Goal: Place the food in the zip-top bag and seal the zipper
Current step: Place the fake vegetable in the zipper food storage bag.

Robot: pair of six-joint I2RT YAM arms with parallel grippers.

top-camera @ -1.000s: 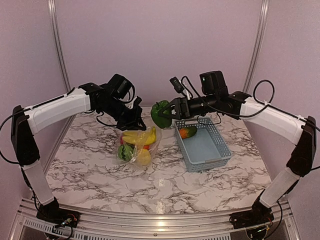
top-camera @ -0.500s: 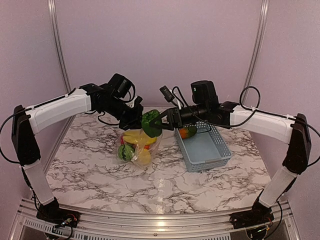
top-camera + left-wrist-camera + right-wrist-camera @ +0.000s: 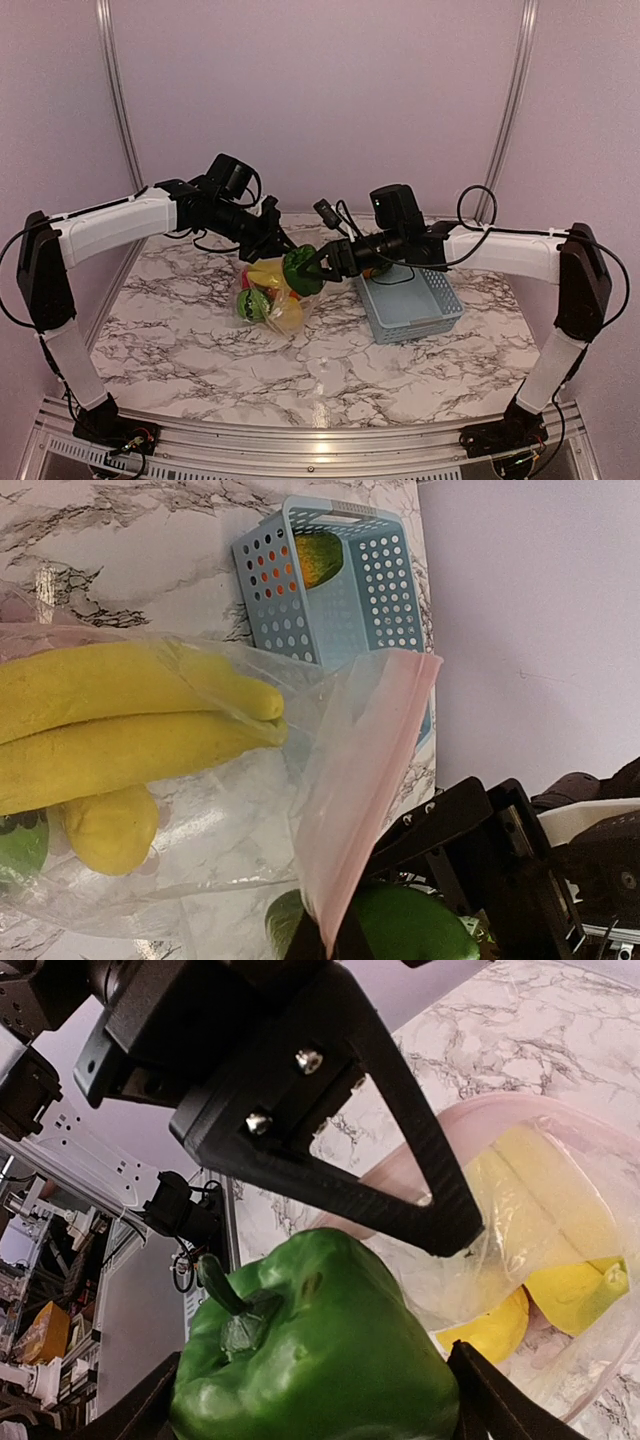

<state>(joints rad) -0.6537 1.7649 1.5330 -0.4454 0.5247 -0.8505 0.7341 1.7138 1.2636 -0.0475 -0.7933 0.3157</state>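
The zip-top bag [image 3: 268, 297] lies left of centre with bananas [image 3: 130, 720], a lemon [image 3: 110, 830] and a striped melon [image 3: 250, 305] inside. My left gripper [image 3: 284, 247] is shut on the bag's pink-tinted zipper [image 3: 360, 780] and holds the mouth edge up. My right gripper [image 3: 320, 1405] holds a green pepper [image 3: 320, 1350], its fingers spread wide around it. The pepper [image 3: 300, 270] hangs right at the bag's mouth, just beside the left gripper [image 3: 328, 946]. The bag [image 3: 545, 1180] stands open behind the pepper.
A grey-blue slotted basket [image 3: 418, 305] stands right of the bag with a green-and-orange fruit [image 3: 318, 558] in its far end. The right forearm crosses above the basket's far left corner. Metal frame posts rise at the back corners.
The right arm has carried the green pepper leftward and down, from beside the basket to the bag's mouth. The left gripper has kept its hold as its hand shifted slightly left.
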